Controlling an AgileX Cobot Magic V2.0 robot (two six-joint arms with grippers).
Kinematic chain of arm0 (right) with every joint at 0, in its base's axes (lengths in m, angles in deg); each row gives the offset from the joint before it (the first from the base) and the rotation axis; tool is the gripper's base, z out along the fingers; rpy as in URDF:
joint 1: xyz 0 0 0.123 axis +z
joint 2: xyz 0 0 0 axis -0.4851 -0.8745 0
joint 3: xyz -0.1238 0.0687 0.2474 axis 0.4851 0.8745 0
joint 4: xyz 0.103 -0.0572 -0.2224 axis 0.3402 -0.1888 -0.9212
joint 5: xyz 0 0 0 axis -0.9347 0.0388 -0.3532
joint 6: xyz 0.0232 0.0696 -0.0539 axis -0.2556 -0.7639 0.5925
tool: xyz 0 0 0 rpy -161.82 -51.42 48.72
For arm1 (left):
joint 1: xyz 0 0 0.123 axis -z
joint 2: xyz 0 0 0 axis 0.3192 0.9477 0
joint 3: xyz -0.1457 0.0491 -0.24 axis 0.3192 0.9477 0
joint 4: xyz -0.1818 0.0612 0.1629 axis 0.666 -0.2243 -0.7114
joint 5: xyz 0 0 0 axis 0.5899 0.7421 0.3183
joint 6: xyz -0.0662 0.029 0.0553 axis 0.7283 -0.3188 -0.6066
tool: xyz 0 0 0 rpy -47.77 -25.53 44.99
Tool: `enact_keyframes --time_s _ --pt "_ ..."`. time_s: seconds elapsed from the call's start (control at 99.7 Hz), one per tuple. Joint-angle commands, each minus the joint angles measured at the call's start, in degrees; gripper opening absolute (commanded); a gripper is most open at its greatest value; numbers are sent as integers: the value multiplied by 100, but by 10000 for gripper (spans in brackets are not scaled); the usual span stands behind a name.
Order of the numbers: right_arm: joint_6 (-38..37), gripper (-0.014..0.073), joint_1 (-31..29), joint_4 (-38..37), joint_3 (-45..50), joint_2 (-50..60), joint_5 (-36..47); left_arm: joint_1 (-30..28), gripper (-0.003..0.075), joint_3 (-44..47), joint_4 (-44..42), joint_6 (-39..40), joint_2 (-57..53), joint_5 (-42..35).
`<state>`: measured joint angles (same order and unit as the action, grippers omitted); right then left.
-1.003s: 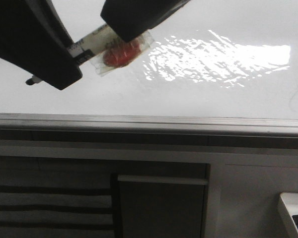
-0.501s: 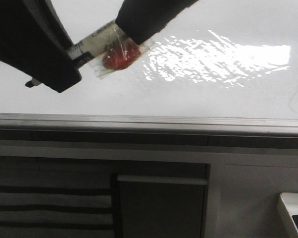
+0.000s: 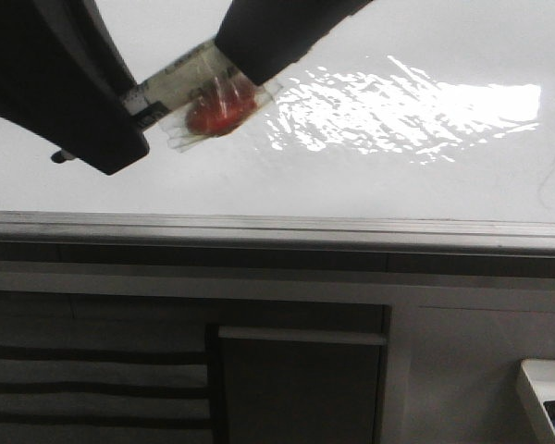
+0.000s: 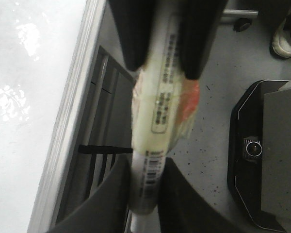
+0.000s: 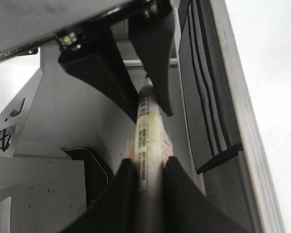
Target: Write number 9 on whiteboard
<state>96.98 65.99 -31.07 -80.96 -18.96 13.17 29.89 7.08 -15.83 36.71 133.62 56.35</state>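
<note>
Whiteboard (image 3: 370,176) fills the upper half of the front view, glossy white, strong glare patch right of centre, grey metal edge strip along its near side. No digit legible on it; a faint grey curved mark sits at its far right edge.

Below the strip: grey cabinet front (image 3: 301,388) with a door panel and dark horizontal slats to the left. White tray (image 3: 544,393) corner at lower right, something dark blue inside, too small to identify.

Left pincer (image 3: 134,102): big dark mass upper left in front view, fingers pinching the lower barrel of the marker (image 3: 180,83). Left wrist view shows its fingers (image 4: 111,194) tight either side of the barrcode end.

Right pincer (image 3: 236,65): comes in from top centre, angled down-left, clamped on the same marker higher up. In the right wrist view the fingers (image 5: 177,194) are closed against the barrel.

Marker is tilted, tip (image 3: 62,155) poking out below the left pincer, over the board; contact can't be told. Label: barcode and rows of small print, unreadable. Clear tape wrap with a red blob (image 3: 217,111) mid-barrel.
</note>
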Motion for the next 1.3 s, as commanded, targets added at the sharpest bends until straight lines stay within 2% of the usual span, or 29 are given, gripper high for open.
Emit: enact_keyframes --time_s 0.0,0.08,0.16,0.321,0.391,0.461,0.542,0.642,0.712,0.792,0.973,1.043,1.183,1.294 --pt "-14 -64 -15 -1 -194 188 190 -14 127 -194 74 240 -230 -466" --pt "-164 -64 -27 -136 -194 285 233 -150 261 -194 -30 323 -393 -585" --pt "-894 -62 -37 -741 -194 407 367 -403 364 -194 -178 697 -631 -661" --pt "-3212 -63 -227 -2351 -183 722 497 -1067 378 -170 -179 1171 -1138 -558" --pt "-3946 -63 -423 -2651 -145 896 497 -1354 377 -77 -168 1333 -1412 -558" --pt "-4322 -63 -666 -2652 21 1130 654 -1613 377 83 -115 1398 -1671 -584" --pt "-4511 -63 -865 -2652 420 1443 1029 -1872 377 335 -104 1520 -1935 -659" --pt "-4644 -64 -972 -2640 1087 1843 1889 -2104 376 744 -13 1609 -2255 -852" --pt "-4644 -64 -972 -2631 1552 2035 2557 -2183 376 966 92 1609 -2402 -1033" --pt "-4644 -64 -972 -2393 1897 2122 2948 -2182 376 1169 133 1609 -2447 -1254" --pt "-4654 -64 -981 -2392 1951 2007 3066 -2182 376 1194 156 1609 -2409 -1340" --pt "-4940 -64 -1070 -2392 1914 1880 3105 -2182 376 1194 156 1609 -2395 -1368" --pt "-5031 -64 -1378 -2392 1642 1525 2917 -2182 376 1194 156 1609 -2398 -1377" --pt "-5008 -64 -1389 -2392 1383 1221 2913 -2182 376 1194 156 1609 -2398 -1418"
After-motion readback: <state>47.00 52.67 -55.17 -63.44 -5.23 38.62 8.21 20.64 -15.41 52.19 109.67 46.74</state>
